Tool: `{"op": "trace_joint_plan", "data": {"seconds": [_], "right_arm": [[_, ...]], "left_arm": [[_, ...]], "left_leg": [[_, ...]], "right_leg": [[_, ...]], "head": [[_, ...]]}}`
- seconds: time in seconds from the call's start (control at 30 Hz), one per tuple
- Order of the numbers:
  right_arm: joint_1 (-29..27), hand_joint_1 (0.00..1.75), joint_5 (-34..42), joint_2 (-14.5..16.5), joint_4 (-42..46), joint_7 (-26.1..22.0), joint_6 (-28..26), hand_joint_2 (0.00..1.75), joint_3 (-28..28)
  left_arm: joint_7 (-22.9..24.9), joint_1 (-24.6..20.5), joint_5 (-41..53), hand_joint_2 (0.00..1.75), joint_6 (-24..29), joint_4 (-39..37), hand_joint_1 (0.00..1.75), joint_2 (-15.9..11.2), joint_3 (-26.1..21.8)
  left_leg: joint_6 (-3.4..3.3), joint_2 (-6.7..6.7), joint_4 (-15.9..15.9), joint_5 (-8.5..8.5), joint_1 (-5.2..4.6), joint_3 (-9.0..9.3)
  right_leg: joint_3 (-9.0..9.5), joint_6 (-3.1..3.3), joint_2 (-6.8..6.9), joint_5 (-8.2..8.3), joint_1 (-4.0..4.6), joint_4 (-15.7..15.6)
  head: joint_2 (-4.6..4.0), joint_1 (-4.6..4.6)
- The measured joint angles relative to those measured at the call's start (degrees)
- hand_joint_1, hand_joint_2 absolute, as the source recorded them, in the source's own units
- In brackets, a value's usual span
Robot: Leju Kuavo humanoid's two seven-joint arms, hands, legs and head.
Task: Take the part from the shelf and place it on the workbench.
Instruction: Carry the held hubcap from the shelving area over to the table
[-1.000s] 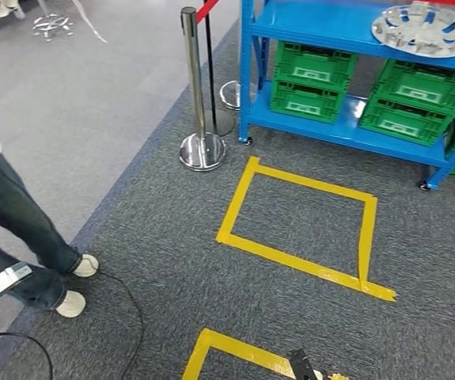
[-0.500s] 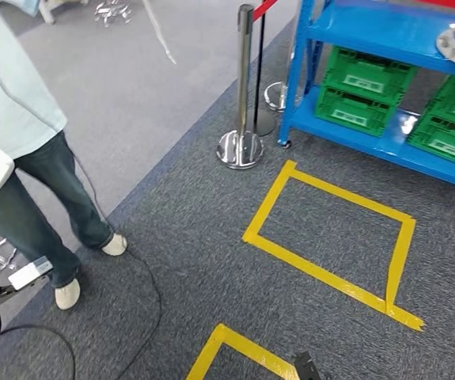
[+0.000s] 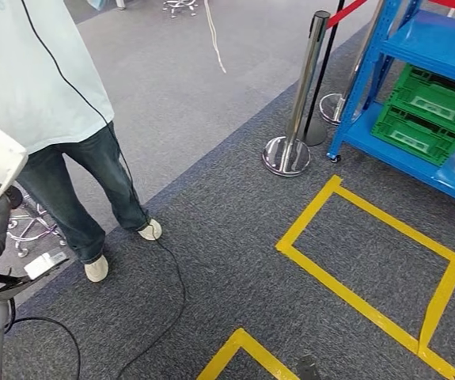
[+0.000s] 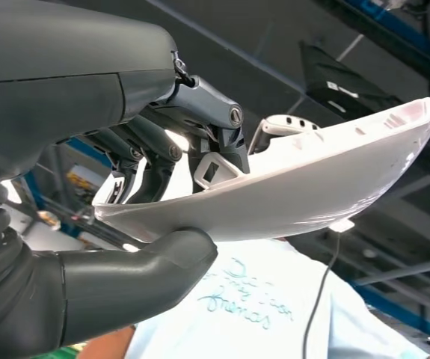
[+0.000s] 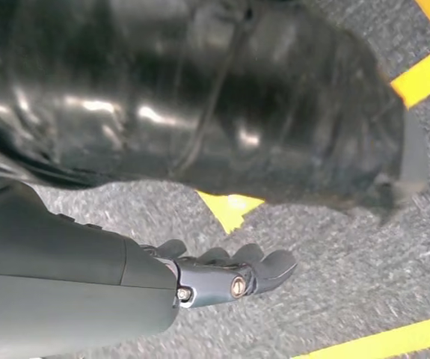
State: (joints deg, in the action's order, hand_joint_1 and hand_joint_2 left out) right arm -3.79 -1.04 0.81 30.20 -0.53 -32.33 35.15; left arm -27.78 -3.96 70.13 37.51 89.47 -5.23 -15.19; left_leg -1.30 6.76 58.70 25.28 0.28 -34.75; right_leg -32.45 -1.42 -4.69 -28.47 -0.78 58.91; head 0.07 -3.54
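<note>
My left hand (image 4: 144,209) grasps the white part (image 4: 292,187), thumb under it and fingers (image 4: 155,149) over its rim; I judge this pinch keeps the shell level for carrying. My right hand (image 5: 223,277) hangs over the carpet, fingers lying nearly straight and holding nothing. A person (image 3: 63,103) stands near. The blue shelf (image 3: 434,47) is farther off at my right; I see no tabletop.

Person (image 3: 63,119) left, shelf (image 3: 427,87) far right, stanchion (image 3: 296,103) between; crates (image 3: 427,115) in shelf.
</note>
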Motion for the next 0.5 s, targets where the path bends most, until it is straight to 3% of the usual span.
{"op": "trace_joint_plan", "data": {"seconds": [0.07, 0.1, 0.17, 0.23, 0.3, 0.33, 0.4, 0.47, 0.5], "right_arm": [[-0.8, 0.0, 0.4, -0.2, 0.9, -0.4, -0.9, 0.0, -0.2], [-1.1, 0.0, 0.6, -0.4, 1.5, -0.4, -1.4, 0.0, -0.3], [-1.8, 0.0, 0.8, -0.8, 2.6, -0.3, -2.2, 0.0, -0.4], [-2.4, 0.0, 1.0, -1.0, 3.3, 0.1, -2.7, 0.0, -0.5], [-2.9, 0.0, 1.3, -1.2, 3.5, 0.4, -2.9, 0.0, -0.6], [-3.0, 0.0, 1.5, -1.3, 3.5, 0.4, -3.0, 0.0, -0.7], [-3.0, 0.0, 1.7, -1.4, 3.6, 0.2, -3.0, 0.0, -0.9], [-2.9, 0.0, 1.8, -1.5, 3.6, -0.1, -3.0, 0.0, -1.1], [-2.9, 0.0, 1.8, -1.6, 3.6, -0.2, -3.0, 0.0, -1.1]], "left_arm": [[1.5, -0.4, 1.0, 1.75, 0.0, -0.2, 1.75, 0.0, 1.8], [1.8, -0.5, 1.2, 1.75, 0.0, -0.3, 1.75, 0.0, 2.5], [2.1, -1.4, 1.3, 1.75, 0.0, -0.6, 1.75, 0.0, 3.6], [2.5, -2.4, 1.8, 1.75, 0.0, -1.0, 1.75, 0.2, 5.1], [3.0, -2.8, 2.8, 1.75, 0.0, -1.5, 1.75, 0.6, 6.7], [3.4, -3.0, 3.4, 1.75, 0.0, -1.8, 1.75, 0.7, 7.5], [4.8, -3.5, 4.6, 1.75, 0.0, -2.1, 1.75, 0.8, 8.8], [5.9, -4.1, 5.3, 1.75, 0.0, -2.3, 1.75, 0.8, 9.6], [6.2, -4.4, 5.4, 1.75, 0.0, -2.3, 1.75, 0.8, 10.0]], "left_leg": [[0.8, 1.44, -0.1, -0.32, 0.17, -0.4], [1.13, 1.17, 0.0, -0.28, 0.13, -0.57], [1.75, -1.76, 2.8, 1.36, -0.05, -1.88], [2.31, -5.17, 9.7, 4.74, 0.07, -5.07], [2.69, -5.98, 15.0, 6.36, 0.35, -7.67], [2.76, -6.12, 14.8, 5.65, 0.46, -7.59], [2.59, -7.26, 8.4, 2.02, 0.48, -4.25], [1.83, -9.85, 1.7, -0.05, -0.17, -0.71], [1.37, -10.64, 0.1, -0.17, -0.51, 0.02]], "right_leg": [[0.55, 0.26, 0.86, -0.1, 0.05, -0.5], [0.84, 0.53, 1.53, 0.05, -0.02, -0.7], [1.19, 1.1, 3.07, 0.34, -0.27, -1.2], [1.42, 1.38, 4.8, 0.23, -0.18, -1.3], [1.53, 1.4, 6.55, -0.02, -0.12, -1.2], [1.61, 1.33, 7.37, -0.16, -0.12, -1.2], [2.03, 1.07, 8.83, -0.5, -0.1, -1.2], [2.49, 0.57, 10.0, -0.9, 0.14, -1.3], [2.66, 0.26, 10.52, -1.07, 0.27, -1.3]], "head": [[0.01, 0.04], [0.0, 0.01], [0.01, -0.56], [0.0, -1.12], [0.0, -1.15], [0.0, -1.15], [0.0, -1.15], [0.01, -1.15], [0.01, -1.14]]}}
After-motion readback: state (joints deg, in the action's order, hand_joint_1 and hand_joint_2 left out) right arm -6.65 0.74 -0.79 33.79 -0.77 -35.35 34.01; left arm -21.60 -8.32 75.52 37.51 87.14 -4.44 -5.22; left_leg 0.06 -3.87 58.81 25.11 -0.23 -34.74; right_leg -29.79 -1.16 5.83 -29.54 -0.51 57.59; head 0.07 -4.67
